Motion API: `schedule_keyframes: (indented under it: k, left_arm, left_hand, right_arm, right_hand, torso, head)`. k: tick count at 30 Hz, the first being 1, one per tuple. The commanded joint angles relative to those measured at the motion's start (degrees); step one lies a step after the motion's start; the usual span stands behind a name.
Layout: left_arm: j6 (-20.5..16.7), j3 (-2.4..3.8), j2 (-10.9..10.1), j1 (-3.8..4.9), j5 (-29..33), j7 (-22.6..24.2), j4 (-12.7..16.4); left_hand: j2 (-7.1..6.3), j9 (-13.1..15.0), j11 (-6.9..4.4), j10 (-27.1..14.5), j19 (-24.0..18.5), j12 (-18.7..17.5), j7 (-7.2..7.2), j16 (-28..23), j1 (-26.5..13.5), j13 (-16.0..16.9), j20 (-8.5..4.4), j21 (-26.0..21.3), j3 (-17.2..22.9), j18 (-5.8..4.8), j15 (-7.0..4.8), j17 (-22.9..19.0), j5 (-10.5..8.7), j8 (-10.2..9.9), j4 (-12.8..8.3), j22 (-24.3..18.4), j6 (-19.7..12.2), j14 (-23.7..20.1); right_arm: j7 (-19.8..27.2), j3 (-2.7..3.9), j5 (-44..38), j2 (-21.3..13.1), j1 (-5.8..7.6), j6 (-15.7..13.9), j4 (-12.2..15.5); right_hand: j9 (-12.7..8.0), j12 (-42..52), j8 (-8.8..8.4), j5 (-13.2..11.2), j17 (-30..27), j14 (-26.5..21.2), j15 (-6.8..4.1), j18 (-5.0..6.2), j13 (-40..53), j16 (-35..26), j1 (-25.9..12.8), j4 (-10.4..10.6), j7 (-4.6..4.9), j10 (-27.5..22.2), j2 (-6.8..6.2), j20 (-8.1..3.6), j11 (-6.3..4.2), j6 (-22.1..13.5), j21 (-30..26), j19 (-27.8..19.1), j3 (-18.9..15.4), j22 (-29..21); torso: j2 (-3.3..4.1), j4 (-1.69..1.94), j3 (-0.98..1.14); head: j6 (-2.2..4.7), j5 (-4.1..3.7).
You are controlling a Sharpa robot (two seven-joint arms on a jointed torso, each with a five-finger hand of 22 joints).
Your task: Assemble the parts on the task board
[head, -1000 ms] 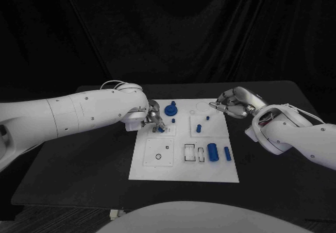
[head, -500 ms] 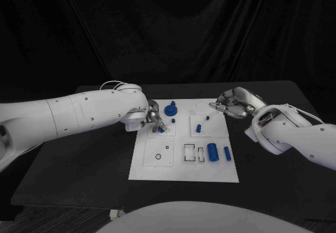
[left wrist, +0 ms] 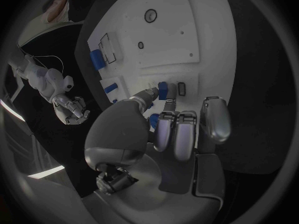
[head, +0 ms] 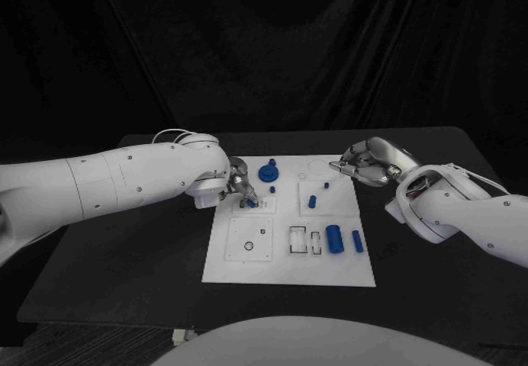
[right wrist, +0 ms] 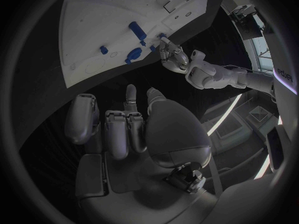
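While the white board (head: 291,221) lies flat in the middle of the black counter (head: 132,259), the left robot hand (head: 240,189) sits over its 10 o'clock corner with its fingertips (left wrist: 167,102) pinching a small blue peg (head: 253,203) that is held tilted at a small square block (head: 259,203) on the board; the left wrist view shows the same peg (left wrist: 162,90) caught between thumb and a finger, the other fingers curled just beside it. Toward 12 o'clock on the board a round blue knob (head: 268,172) stands upright, with a small blue pin (head: 272,188) just below it. Near the board's middle right another short blue peg (head: 311,202) stands in its own square block, and a tiny blue stud (head: 326,184) sits above it. Toward 4 o'clock a thick blue cylinder (head: 333,239) and a thinner blue rod (head: 356,241) lie side by side, just beside two rectangular slots (head: 299,239). At 8 o'clock a square plate (head: 249,239) shows a small dark ring. The right robot hand (head: 364,164) hovers off the board's 2 o'clock corner, fingers curled inward with nothing in them, apart from the parts.
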Motion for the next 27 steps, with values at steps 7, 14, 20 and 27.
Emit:
schedule_keyframes:
  k: [7,14,20,27]
  left_arm:
    - [-8.58,0.04,-1.96,-0.08,-1.87,2.43,3.38]
    - [-11.65,0.02,-3.86,-0.11,-2.28,3.08,5.55]
    - [-12.11,0.02,-4.42,-0.73,-2.4,3.2,5.89]
    - [-10.86,0.01,-4.03,-1.52,-2.42,2.95,5.33]
  left_hand:
    - [0.1,0.64,-0.62,0.74,0.69,-0.51,-1.4,-0.46,0.32,7.34,-0.35,-0.21,5.55,-2.3,-0.75,12.25,1.13,0.47,-0.51,3.74,-0.42,4.41]
    - [-0.04,0.65,-0.6,0.71,0.77,-0.56,-1.35,-0.44,0.09,7.26,-0.38,-0.2,5.54,-2.31,-0.77,12.33,1.33,0.47,-0.32,3.78,-0.45,4.46]
    - [-0.09,0.65,-0.57,0.61,0.75,-0.65,-1.31,-0.45,-0.23,7.11,-0.39,-0.3,5.49,-2.29,-0.77,12.28,1.28,0.45,0.0,3.73,-0.48,4.44]
    - [-0.11,0.66,-0.57,0.3,0.68,-0.93,-1.36,-0.55,-0.82,6.66,-0.4,-0.58,5.37,-2.24,-0.75,11.94,0.41,0.45,0.72,3.62,-0.43,4.28]
  right_arm:
    - [-1.04,0.04,-0.34,0.07,-0.18,0.28,-0.22]
    - [-1.07,0.04,-0.34,0.13,-0.2,0.37,-0.35]
    - [-1.04,0.04,-0.34,0.26,-0.26,0.45,-0.44]
    - [-1.07,0.04,-0.34,0.22,-0.28,0.51,-0.42]
  right_hand:
    - [0.32,0.95,0.08,1.48,15.37,6.21,0.21,0.2,15.53,1.42,0.96,-0.2,-0.09,5.97,0.5,0.33,0.11,-0.58,-0.97,-0.16,-0.98,9.62]
    - [0.31,0.95,0.07,1.57,15.37,6.21,0.22,0.21,15.53,1.42,1.14,-0.22,-0.09,5.97,0.51,0.33,0.11,-0.61,-1.02,-0.17,-0.93,9.61]
    - [0.31,0.95,0.06,1.62,15.37,6.21,0.22,0.22,15.53,1.42,1.25,-0.26,-0.09,5.97,0.5,0.34,0.1,-0.64,-1.07,-0.19,-0.9,9.59]
    - [0.31,0.95,0.06,1.78,15.37,6.21,0.22,0.21,15.53,1.42,1.46,-0.32,-0.1,5.97,0.49,0.34,0.1,-0.66,-1.03,-0.16,-0.83,9.61]
  torso:
    - [0.01,-0.01,-0.01]
    - [-0.02,-0.02,0.01]
    - [0.01,-0.01,0.02]
    - [0.0,0.01,0.02]
  head:
    - [-0.01,0.18]
    - [-0.01,0.2]
    - [-0.01,0.23]
    - [-0.01,0.2]
